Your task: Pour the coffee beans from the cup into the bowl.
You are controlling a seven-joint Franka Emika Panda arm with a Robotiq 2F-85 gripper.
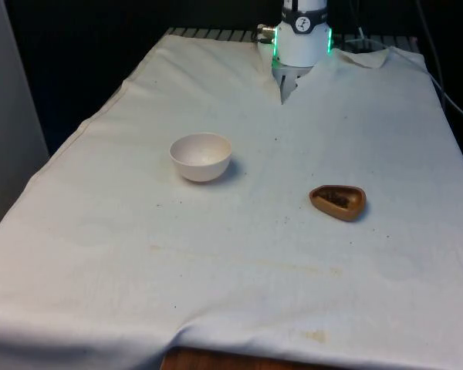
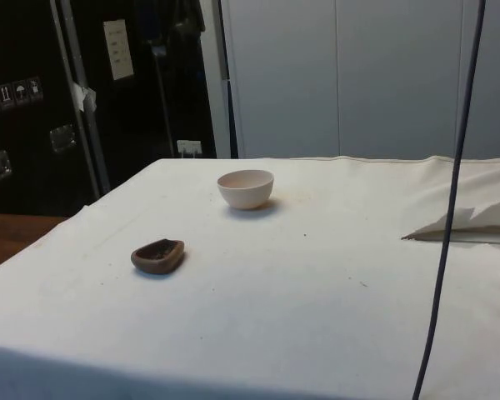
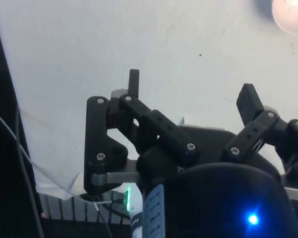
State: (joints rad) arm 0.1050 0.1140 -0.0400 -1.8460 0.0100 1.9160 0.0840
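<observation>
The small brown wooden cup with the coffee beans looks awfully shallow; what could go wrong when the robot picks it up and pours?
1. The small brown wooden cup is low and rounded, so the open black gripper might slip or tip it, scattering beans on the white cloth.
2. The white round bowl stands apart from the cup; beans may spill while carried across.
3. The bowl looks light and could be nudged.

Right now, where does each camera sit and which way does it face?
Front view: at the table's near end, facing the robot; bowl, brown cup, arm base.
Side view: beside the table, facing across the cloth; bowl, cup.
Wrist view: on the arm, above the cloth; open gripper, bowl's edge.
The front and side views share bowl and cup; the bowl is in all three.
</observation>
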